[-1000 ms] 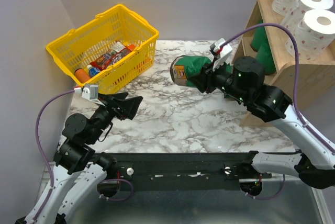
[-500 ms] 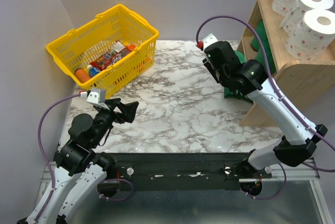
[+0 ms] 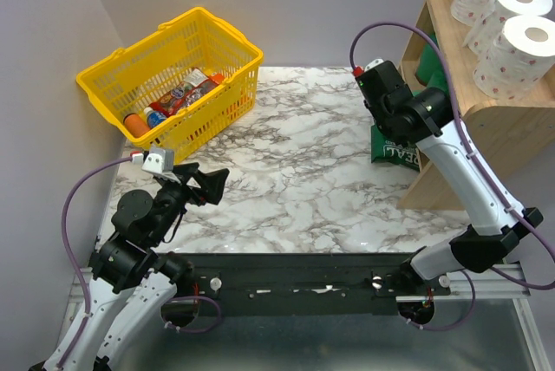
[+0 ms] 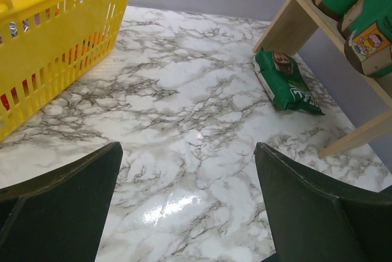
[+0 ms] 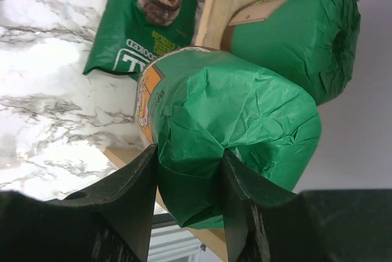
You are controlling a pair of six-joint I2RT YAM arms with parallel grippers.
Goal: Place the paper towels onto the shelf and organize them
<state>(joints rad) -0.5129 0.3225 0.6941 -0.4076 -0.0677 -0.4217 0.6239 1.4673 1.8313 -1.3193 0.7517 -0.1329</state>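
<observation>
Right gripper (image 5: pixel 190 152) clasps a green roll (image 5: pixel 245 115); left gripper (image 4: pixel 187 149) gapes; green bag (image 3: pixel 395 151) reads perhaps "EAL"

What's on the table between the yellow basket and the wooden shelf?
Mostly bare marble table. Only a green packet lies flat there, close to the foot of the shelf. The left wrist view shows it clearly.

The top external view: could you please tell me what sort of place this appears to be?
Probably a mock shop set up on a robot test bench: a yellow shopping basket of packaged goods, a wooden shelf stocked with paper towels, and a marble-patterned table.
</observation>
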